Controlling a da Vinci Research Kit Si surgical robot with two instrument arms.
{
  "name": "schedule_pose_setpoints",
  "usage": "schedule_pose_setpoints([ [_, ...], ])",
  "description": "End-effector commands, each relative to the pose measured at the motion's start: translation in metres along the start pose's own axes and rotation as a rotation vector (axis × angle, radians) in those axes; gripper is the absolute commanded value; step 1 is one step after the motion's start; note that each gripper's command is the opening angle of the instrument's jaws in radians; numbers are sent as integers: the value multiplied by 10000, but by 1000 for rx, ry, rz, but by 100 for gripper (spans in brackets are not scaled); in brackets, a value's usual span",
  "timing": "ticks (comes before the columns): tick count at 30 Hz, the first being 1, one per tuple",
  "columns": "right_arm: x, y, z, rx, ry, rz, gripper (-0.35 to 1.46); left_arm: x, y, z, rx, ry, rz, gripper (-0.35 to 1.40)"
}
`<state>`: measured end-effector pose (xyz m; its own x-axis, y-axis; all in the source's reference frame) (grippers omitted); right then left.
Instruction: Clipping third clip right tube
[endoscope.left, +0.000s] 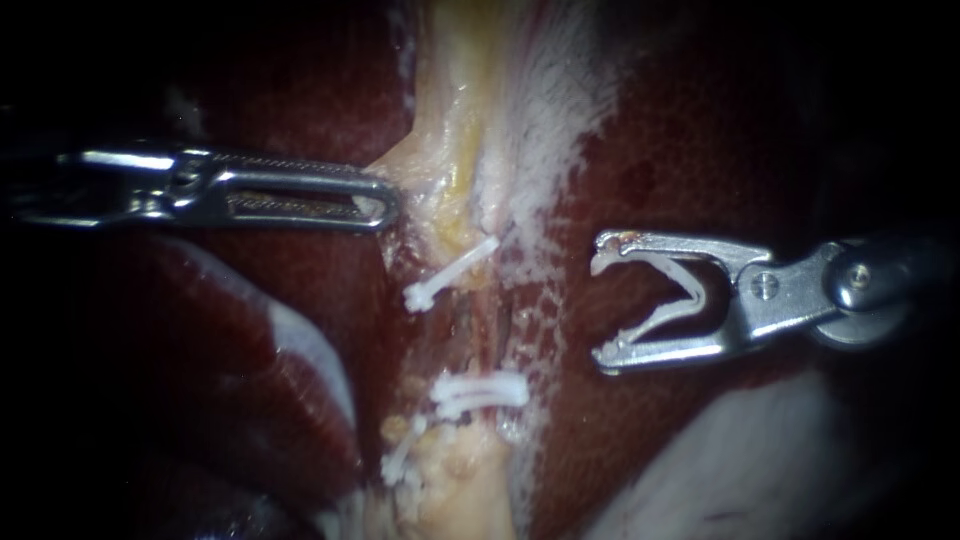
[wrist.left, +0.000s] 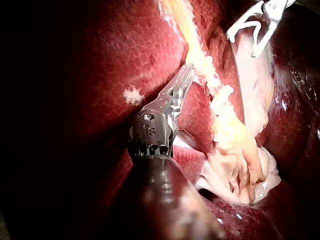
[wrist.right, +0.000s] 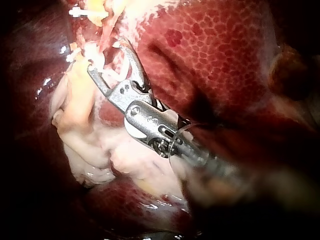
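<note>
Beside the likely soft, slippery tube (endoscope.left: 478, 325), the right instrument's (endoscope.left: 603, 308) spread jaws cradle a clip (endoscope.left: 683, 290), best seated between the placed clips (endoscope.left: 450, 272).

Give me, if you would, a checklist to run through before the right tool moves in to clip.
1. The loaded clip sits open between the jaws of the right tool: ok.
2. Right tool apart from the tubes, nothing but the clip in it: ok.
3. A bare stretch between the upper clip and lower clips in view: ok.
4. Which tube there is the right one: cannot tell.
5. Hold of the left tool on the pale tissue: ok.
</note>
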<state>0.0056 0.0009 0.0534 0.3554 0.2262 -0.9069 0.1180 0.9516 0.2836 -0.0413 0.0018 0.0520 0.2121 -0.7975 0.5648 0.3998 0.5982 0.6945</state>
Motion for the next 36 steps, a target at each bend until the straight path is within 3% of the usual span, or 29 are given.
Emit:
schedule_pose_setpoints([
  [1, 0, 0, 0, 0, -1, 4, 60, 0, 0, -1, 0, 0, 0, -35],
  [10, -6, -6, 11, -4, -2, 92, 60, -2, 2, -9, 6, 2, -1, -35],
  [17, -22, -19, 44, -1, -4, 209, 60, -16, 3, -37, 1, 2, -8, -35],
  [24, -29, -17, 72, -2, -6, 263, 60, -28, -17, -66, -6, -7, -23, -35],
  [31, -35, -9, 89, -7, -8, 298, 60, -32, -44, -79, -5, -13, -14, -35],
  [36, -38, -4, 102, 6, -7, 321, 60, -33, -54, -82, -5, -16, -14, -35],
])
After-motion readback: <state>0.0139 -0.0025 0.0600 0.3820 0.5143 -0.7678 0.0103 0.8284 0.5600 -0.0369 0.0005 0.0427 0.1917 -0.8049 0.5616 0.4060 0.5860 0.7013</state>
